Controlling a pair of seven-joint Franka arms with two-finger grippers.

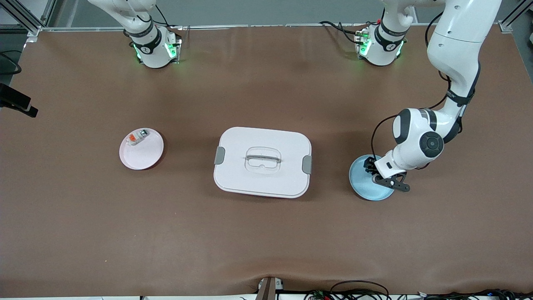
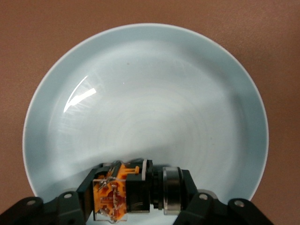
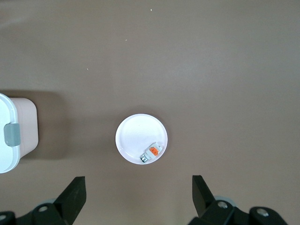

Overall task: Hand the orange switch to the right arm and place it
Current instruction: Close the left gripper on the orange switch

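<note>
Reaching down, the left gripper (image 2: 133, 194) is clamping the switch (image 2: 126, 190) over the blue plate (image 2: 150, 84); the right gripper (image 3: 139, 194), fingers spread, is hanging high over the pink plate (image 3: 136, 133).

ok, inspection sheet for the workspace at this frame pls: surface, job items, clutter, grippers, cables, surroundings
Surface: brown table, flat.
Job's things: orange switch clamped between the left gripper's fingers, down at the blue plate toward the left arm's end.
Clutter: white lidded box mid-table, grey latches; pink plate toward the right arm's end, holding a whitish block with orange label.
Grippers: left gripper shut on the switch; right gripper open, high over the pink plate, arm waiting.
Cables: black cable along the left arm; loose wires at the table edge nearest the front camera.
Surroundings: aluminium frame at the corners.
</note>
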